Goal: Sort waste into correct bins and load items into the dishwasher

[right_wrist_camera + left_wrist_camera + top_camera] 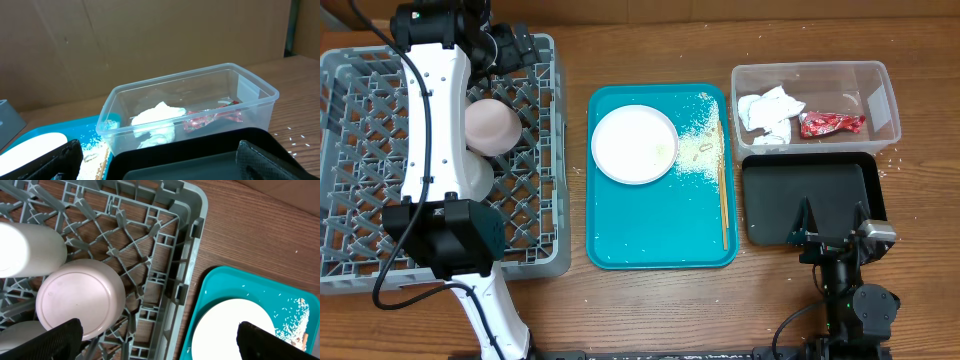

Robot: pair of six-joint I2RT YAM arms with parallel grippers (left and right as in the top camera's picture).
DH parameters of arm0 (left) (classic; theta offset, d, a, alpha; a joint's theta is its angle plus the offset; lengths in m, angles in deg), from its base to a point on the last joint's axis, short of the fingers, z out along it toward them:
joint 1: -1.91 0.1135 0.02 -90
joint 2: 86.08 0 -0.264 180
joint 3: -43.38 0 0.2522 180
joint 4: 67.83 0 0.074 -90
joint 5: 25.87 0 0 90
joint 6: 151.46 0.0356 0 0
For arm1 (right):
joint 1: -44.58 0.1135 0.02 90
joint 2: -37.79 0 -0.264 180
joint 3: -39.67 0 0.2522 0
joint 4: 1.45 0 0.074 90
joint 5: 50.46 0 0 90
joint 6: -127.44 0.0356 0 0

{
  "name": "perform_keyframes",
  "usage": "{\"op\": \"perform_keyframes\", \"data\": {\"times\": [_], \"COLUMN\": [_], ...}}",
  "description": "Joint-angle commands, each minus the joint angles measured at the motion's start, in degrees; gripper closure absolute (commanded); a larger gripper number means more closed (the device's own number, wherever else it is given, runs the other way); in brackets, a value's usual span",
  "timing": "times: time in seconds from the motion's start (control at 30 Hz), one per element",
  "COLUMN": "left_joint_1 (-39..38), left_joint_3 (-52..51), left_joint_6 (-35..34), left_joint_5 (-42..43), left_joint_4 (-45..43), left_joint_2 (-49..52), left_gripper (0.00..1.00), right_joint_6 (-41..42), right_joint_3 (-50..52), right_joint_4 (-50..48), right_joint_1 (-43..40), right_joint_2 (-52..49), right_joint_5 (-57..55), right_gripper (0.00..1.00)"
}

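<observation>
Left arm (445, 110) on show: a long glossy white shell link with rounded edges, meeting a chunky black joint housing (450, 235). A thin black cable (417, 90) trails along it. Right arm (850, 300) is all black, with a small silver-grey block (877, 233) near the wrist. The right hand (159, 162) has matte black fingers (272, 160), coarse-textured.

One plate (634, 145), one napkin (767, 113), one wrapper (830, 124).
</observation>
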Motion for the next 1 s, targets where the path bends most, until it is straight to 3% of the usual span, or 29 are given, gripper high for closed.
{"op": "perform_keyframes", "data": {"times": [0.0,0.63,0.97], "left_joint_1": [-0.4,-0.4,0.4], "left_joint_3": [1.3,1.3,1.3], "left_joint_6": [-0.5,0.2,3.7], "left_joint_5": [-0.3,-0.7,-7.8], "left_joint_4": [0.0,0.3,8.6], "left_joint_2": [-2.2,-2.2,-2.2], "left_gripper": [0.00,0.00,0.00], "right_joint_6": [-0.3,-0.3,-0.3], "right_joint_3": [0.6,0.6,0.6], "right_joint_4": [-0.3,-0.3,-0.3], "right_joint_1": [-0.2,-0.2,-0.2], "right_joint_2": [0.6,0.6,0.6], "right_joint_5": [-0.7,-0.7,-0.7], "right_gripper": [0.00,0.00,0.00]}}
